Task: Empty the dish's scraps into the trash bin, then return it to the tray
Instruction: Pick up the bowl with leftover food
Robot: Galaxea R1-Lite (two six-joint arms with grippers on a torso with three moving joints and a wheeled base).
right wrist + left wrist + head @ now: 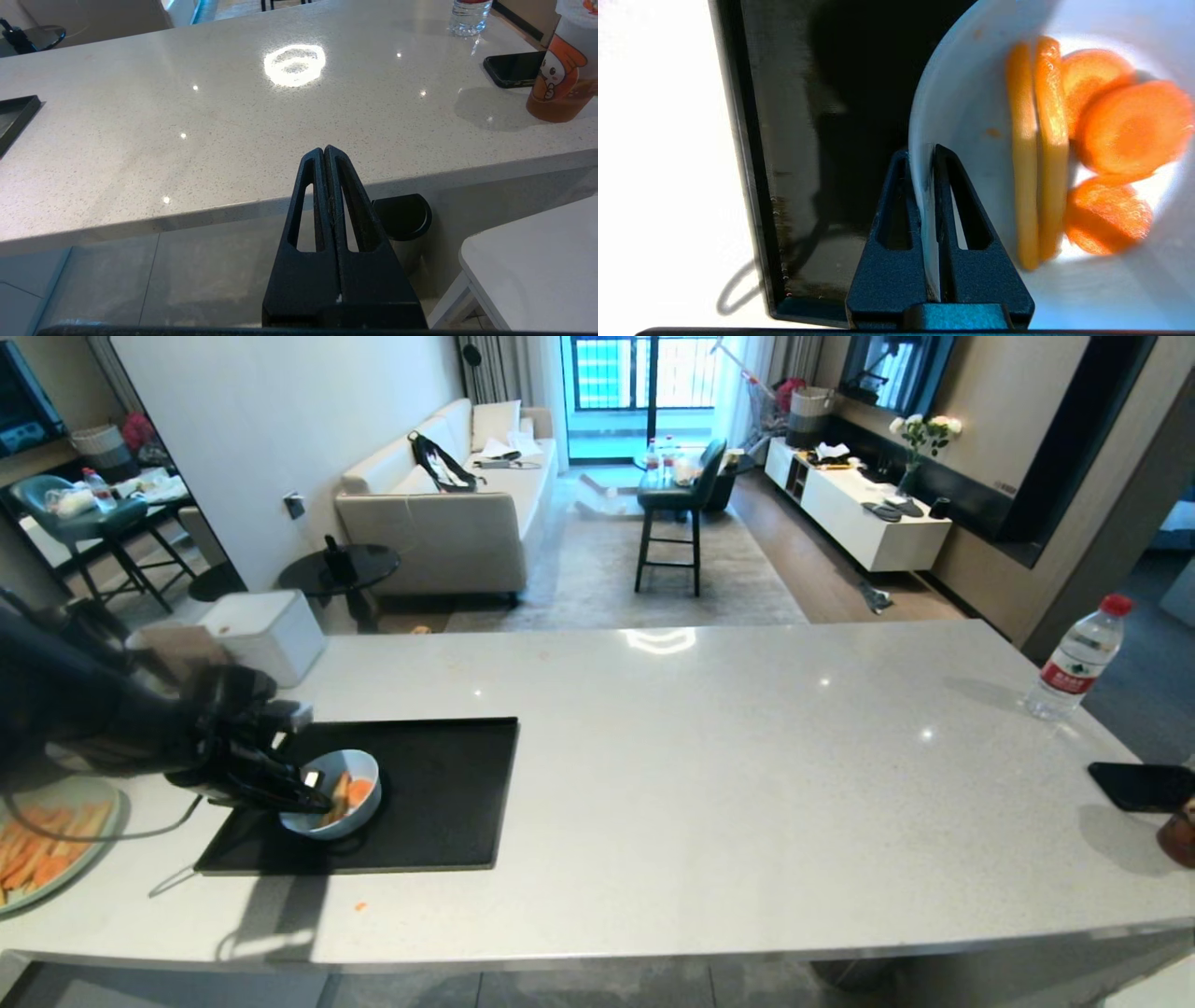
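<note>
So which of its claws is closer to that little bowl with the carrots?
The left. The left gripper is clamped on the bowl's rim, on the tray. The right gripper hangs shut off the counter's near edge, far away.

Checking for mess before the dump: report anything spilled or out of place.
One small orange scrap lies loose on the pale speckled stone counter, in front of the flat black rectangular tray. The left gripper pinches the pale blue-white ceramic bowl's rim; nothing else stands out.
</note>
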